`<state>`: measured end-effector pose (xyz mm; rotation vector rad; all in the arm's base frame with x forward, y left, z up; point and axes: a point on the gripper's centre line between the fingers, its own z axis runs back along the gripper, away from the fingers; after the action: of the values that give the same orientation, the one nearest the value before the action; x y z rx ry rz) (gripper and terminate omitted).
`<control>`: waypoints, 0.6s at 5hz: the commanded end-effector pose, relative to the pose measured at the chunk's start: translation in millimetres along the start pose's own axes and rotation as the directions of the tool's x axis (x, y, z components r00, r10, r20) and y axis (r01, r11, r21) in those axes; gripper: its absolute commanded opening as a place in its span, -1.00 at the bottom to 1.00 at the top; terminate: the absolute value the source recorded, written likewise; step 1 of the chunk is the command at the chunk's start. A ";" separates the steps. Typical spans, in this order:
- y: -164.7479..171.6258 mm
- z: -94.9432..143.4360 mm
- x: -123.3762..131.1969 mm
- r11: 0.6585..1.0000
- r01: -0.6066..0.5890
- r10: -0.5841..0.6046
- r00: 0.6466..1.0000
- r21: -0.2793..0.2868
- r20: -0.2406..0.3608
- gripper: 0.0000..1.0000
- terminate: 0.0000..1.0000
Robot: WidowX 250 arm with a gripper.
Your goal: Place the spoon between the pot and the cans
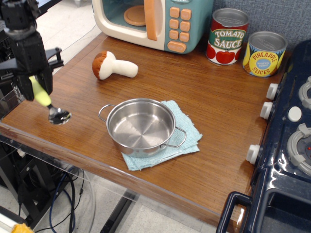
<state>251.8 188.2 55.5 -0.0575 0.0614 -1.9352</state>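
We see the black gripper [35,90] pinching the spoon with thick yellow-green plastic handle and small shiny metal bowl [48,104], jaws pressed onto the handle, bowl hanging down near the wooden table [214,116] at its far left front corner; we cannot tell if the bowl touches the wood.

The goal gap lies well away, between the shallow round shiny stainless-steel pot with two wire loop handles [141,127] and the toy tin cans [247,44] at the back right.

Risks as we judge them:
- The grip sits on the upper handle only, so the spoon could swing or slip out during a long carry
- A low path would clip the pot rim or its loop handle and drag the pot off the light blue folded cloth [181,145] under it
- The plush brown-capped white mushroom [114,66] lies near a back route and could get knocked
- A release too close to the cans could tip one
- The spoon is close to the table edge, so a drop here might fall off

Counts:
- One spoon
- One pot
- Two cans, red-green tomato sauce and yellow-blue pineapple slices
- One mushroom
- One cloth
- One teal toy microwave [153,22]
- One gripper
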 end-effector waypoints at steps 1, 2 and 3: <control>35.3 68.5 27.9 0.993 0.011 -0.010 1.000 0.115 -0.009 -1.00 -1.00; 66.4 102.1 54.2 0.982 0.009 -0.014 1.000 0.188 0.025 -1.00 -1.00; 123.1 111.6 83.9 0.972 0.045 -0.059 0.997 0.232 0.056 -1.00 -1.00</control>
<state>349.4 54.7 138.7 -0.0291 -0.1875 -1.9785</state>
